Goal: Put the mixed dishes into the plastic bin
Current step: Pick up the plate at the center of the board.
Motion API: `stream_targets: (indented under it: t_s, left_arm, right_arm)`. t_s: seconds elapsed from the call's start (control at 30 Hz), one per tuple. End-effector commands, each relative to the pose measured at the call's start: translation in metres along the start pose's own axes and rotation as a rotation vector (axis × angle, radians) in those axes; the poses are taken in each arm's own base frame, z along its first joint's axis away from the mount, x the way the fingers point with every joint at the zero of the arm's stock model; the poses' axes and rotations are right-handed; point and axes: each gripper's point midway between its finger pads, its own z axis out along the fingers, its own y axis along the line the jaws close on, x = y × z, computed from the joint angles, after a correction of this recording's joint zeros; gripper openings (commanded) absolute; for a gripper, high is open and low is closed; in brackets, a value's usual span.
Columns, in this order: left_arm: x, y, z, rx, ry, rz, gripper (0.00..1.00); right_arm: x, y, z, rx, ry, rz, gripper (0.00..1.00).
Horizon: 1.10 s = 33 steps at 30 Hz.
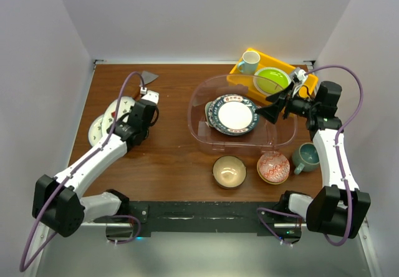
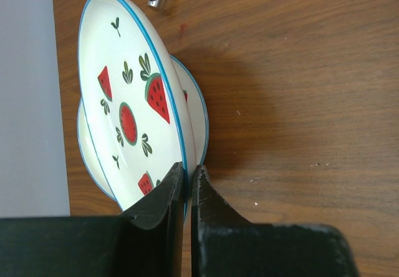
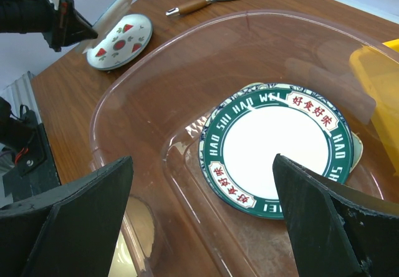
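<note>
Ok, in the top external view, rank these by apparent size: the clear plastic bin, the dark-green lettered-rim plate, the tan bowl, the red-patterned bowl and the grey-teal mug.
1. clear plastic bin
2. dark-green lettered-rim plate
3. tan bowl and red-patterned bowl: these look alike, so they are not ranked
4. grey-teal mug

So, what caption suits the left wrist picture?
Left tool pinching the rim of a watermelon plate, tilted up over a second plate on the wooden table.
</note>
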Motion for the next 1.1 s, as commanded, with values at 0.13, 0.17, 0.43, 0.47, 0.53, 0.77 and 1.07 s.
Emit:
stream_targets:
  t_s: [0.13,0.17,0.43,0.47,0.53,0.77,1.07]
  left_arm:
    - [-0.053,0.014,-0.028,0.029,-0.196,-0.021,0.00]
    - [-0.056,0.012,-0.030,0.049,-0.210,-0.022,0.00]
    - [-0.066,0.006,-0.045,0.128,-0.269,-0.034,0.00]
    - [-0.067,0.004,-0.046,0.142,-0.274,-0.033,0.00]
    - [-0.070,0.003,-0.049,0.153,-0.289,-0.042,0.00]
    - [-0.077,-0.005,-0.057,0.219,-0.329,-0.067,0.00]
    - [-0.086,-0.013,-0.067,0.283,-0.382,-0.091,0.00]
  right_arm:
    - [-0.010,0.006,0.003,-0.031,-0.005,-0.029,0.98]
    - [-0.011,0.006,0.004,-0.034,-0.002,-0.028,0.98]
    - [-0.005,0.025,0.032,-0.090,0.121,-0.072,0.98]
    - [-0.013,0.029,0.035,-0.093,0.126,-0.098,0.98]
    - [-0.008,0.037,0.048,-0.122,0.172,-0.102,0.98]
    - [-0.024,0.066,0.091,-0.201,0.256,-0.162,0.98]
    - [-0.034,0.106,0.144,-0.314,0.291,-0.127,0.98]
